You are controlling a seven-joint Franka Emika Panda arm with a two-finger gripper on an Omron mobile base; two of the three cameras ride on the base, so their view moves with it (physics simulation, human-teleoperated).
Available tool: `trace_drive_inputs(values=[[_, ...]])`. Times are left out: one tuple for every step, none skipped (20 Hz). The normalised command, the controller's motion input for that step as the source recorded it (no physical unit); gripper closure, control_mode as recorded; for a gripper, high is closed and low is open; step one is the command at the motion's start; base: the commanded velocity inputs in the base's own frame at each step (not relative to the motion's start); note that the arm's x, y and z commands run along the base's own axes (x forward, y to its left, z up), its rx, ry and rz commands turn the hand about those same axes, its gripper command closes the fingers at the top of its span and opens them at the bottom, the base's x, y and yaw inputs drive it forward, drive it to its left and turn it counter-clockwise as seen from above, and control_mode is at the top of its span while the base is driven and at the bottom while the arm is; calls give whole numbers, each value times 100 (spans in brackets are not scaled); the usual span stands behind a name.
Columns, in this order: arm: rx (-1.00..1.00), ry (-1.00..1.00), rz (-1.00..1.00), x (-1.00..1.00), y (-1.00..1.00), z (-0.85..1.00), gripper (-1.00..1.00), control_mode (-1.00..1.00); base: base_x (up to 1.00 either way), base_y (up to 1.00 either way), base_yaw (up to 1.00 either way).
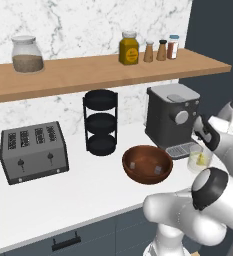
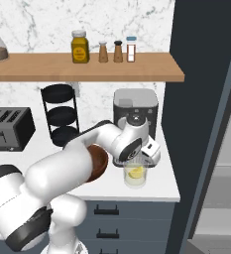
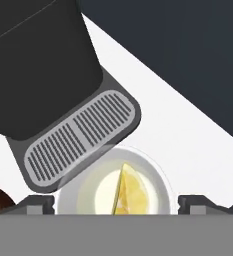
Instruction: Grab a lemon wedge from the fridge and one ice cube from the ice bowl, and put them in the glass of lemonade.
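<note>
The glass of lemonade (image 3: 155, 172) stands on the white counter by the coffee machine's drip tray, and the yellow lemon wedge (image 3: 130, 192) lies in its pale liquid, free of any grip. My gripper (image 3: 117, 206) hovers just above the glass, open, its fingertips (image 3: 38, 202) wide apart on either side of the rim. From the base I see the glass (image 1: 197, 162) (image 2: 135, 176) under my gripper (image 1: 200, 146) (image 2: 138, 161). The ice bowl (image 1: 147, 164) sits left of the glass with ice cubes (image 1: 133, 165) in it. The fridge (image 2: 226, 163) is to the right.
A grey coffee machine (image 1: 172, 117) stands right behind the glass. A black tiered rack (image 1: 100, 122) and a toaster (image 1: 33, 150) are further left. A wooden shelf (image 1: 103, 70) with jars and shakers runs overhead. My own arm hides part of the bowl (image 2: 101, 161).
</note>
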Motion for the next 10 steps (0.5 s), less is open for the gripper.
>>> trace_drive_inputs(values=[[0, -5, 0, -17, 0, 6, -100, -100, 0, 0, 0], [0, -4, 0, -16, -1, 4, -100, -100, 0, 0, 0], [0, -4, 0, -19, -1, 6, -100, -100, 0, 0, 0], [0, -5, 0, -20, 0, 9, -100, -100, 0, 0, 0], [0, -6, 0, -21, 0, 13, -100, -100, 0, 0, 0], [0, -9, 0, -26, 0, 17, -100, -100, 0, 0, 0], [0, -9, 0, -24, 6, 19, -100, -100, 0, 0, 0], [0, -8, 0, -23, 9, 20, -100, -100, 0, 0, 0], [0, -7, 0, -21, 14, 21, -100, -100, 0, 0, 0], [0, -7, 0, -19, 18, 21, -100, -100, 0, 0, 0]])
